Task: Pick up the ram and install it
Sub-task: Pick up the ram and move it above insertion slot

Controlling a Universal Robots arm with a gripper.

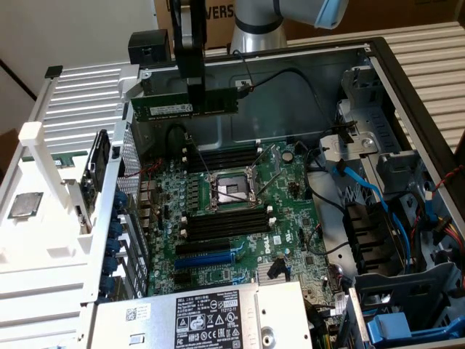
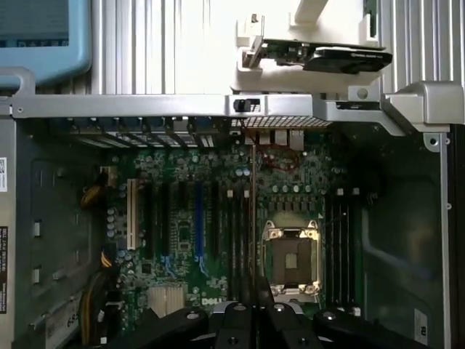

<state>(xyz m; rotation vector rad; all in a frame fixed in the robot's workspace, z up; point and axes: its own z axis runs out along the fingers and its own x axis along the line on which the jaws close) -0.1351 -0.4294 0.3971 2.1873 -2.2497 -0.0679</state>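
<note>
Jaws pinch the ram (image 1: 163, 109): the gripper (image 1: 196, 102) holds the dark-green stick level and on edge, with its pale label strip turned toward the exterior view. The stick runs out of the jaws on both sides, and you see the longer part toward the exterior view's left. It hangs clear of the motherboard (image 1: 290, 211) inside the open case and touches no slot. Nearest below the jaws you find the first bank of black slots (image 1: 221, 155) with white end clips. Further from the jaws sits the processor socket (image 1: 229, 190) in its metal frame. Beyond the socket lies the second bank of black slots (image 1: 227, 222), then the blue slot (image 1: 207, 257). Farthest from the jaws is the power supply (image 1: 211, 320) with its black label. In the wrist view you see the stick's thin edge running out from the jaws, between one slot bank and the socket.
</note>
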